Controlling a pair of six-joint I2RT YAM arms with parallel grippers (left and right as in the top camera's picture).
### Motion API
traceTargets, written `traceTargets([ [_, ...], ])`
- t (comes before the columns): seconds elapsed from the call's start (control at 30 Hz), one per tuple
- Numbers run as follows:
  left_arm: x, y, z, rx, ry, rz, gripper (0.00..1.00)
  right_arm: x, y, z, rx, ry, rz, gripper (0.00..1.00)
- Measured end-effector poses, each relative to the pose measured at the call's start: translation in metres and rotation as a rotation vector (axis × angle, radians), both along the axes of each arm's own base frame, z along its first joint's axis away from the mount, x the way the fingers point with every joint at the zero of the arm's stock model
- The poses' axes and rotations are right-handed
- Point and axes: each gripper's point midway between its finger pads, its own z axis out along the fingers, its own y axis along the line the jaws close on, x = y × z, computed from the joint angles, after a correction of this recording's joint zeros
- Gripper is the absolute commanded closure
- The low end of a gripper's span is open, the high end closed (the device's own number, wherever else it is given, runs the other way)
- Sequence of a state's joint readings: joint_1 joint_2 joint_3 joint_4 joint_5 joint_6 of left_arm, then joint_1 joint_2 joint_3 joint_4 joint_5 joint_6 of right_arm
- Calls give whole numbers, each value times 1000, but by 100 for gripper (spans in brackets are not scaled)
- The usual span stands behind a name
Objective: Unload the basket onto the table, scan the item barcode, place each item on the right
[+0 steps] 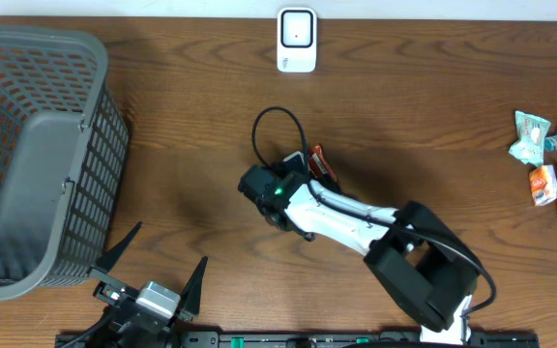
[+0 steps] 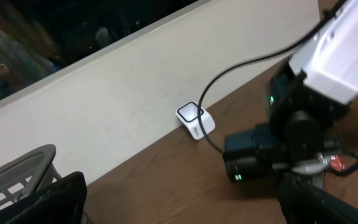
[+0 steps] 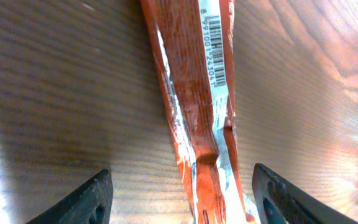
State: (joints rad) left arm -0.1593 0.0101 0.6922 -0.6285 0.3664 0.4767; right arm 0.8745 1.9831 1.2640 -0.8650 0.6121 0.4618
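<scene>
**A:** Overhead: where is the packet (image 1: 320, 160)?
**B:** It lies on the table (image 1: 191, 126) mid-field, at the right gripper (image 1: 300, 170). Whether it is gripped is unclear from above. The scanner (image 1: 296, 40) sits at the far edge, well apart, with bare wood between. A cable (image 1: 275, 108) loops off the wrist toward it. The left gripper (image 1: 172, 244), spread wide and empty, waits near the basket (image 1: 27, 145). Snacks (image 1: 549, 164) crowd the right edge.

**A:** Left wrist view?
**B:** The scanner backs onto the wall (image 2: 104, 118), so there is no room behind it. Hazard: on approach the cable may snag or nudge the scanner.

**A:** Right wrist view?
**B:** The fingers (image 3: 86, 199) stand apart on either side of the packet and touch neither edge. The barcode (image 3: 219, 43) faces up near the far end. Hazards: a thin, flat packet may slide out of a closing pinch, and creased film may distort the code. The code probably needs turning toward the scanner's face.
</scene>
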Motion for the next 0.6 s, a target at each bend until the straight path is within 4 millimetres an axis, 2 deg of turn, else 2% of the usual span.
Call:
traceTargets([
  [0.07,0,0,0,0,0,0,2,1,0,12,47,16,-22,24],
  [0.17,0,0,0,0,0,0,2,9,-1,43,193,18,-71,22],
  [0.27,0,0,0,0,0,0,2,20,-8,63,384,89,-102,20],
  [0.4,0,0,0,0,1,0,2,29,-22,58,590,273,-49,24],
  [0.53,0,0,0,0,0,0,2,35,-52,40,736,406,-94,29],
  [0.6,0,0,0,0,1,0,2,32,-52,30,786,466,-90,28],
])
